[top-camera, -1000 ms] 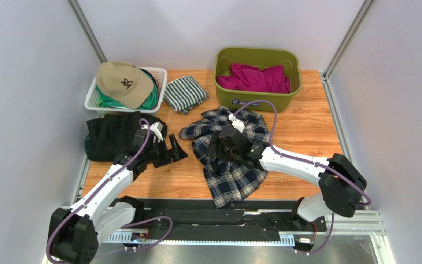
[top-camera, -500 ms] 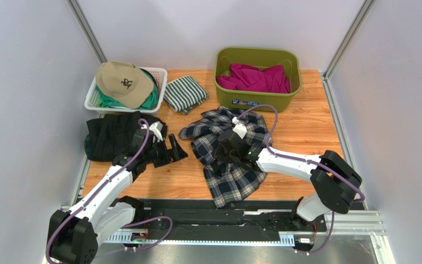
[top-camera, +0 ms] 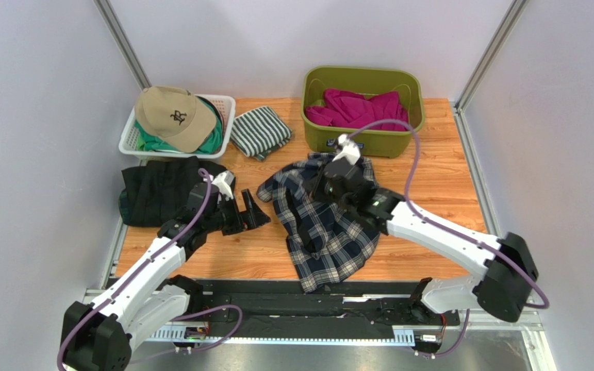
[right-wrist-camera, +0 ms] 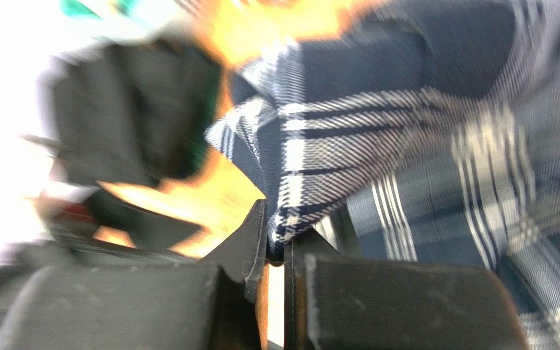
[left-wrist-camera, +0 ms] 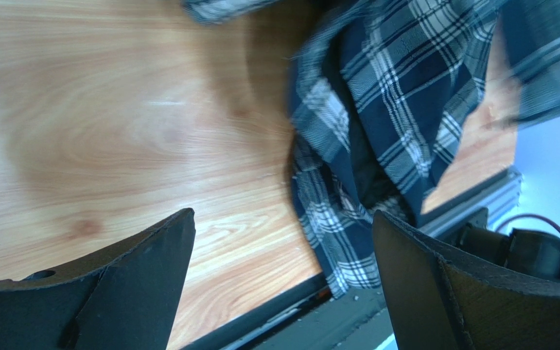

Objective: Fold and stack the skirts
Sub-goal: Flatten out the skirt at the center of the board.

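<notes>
a light wooden table (top-camera: 439, 185) sits between plain grey walls. the navy-white-grey plaid skirt (top-camera: 325, 232) lies crumpled at the middle of the table. its pleats are bunched, its near hem reaches the front edge and its far part is drawn up in a peak. the right gripper (top-camera: 339, 182) is at that peak. in the right wrist view its 2 fingers are clamped together on a pinched fold of the plaid cloth. the left gripper (top-camera: 247, 212) hangs just left of the plaid skirt, its jaws spread wide with nothing between them. a dark heap (top-camera: 153, 193) of cloth, black with a green-navy edge at its left, lies at the table's left side. i cannot tell how many skirts are in it. behind it a white basket (top-camera: 226, 108) holds a tan cap (top-camera: 172, 116). a striped cloth (top-camera: 260, 131) lies just beside the basket, and a green tub (top-camera: 362, 141) holds magenta cloth (top-camera: 358, 108).
</notes>
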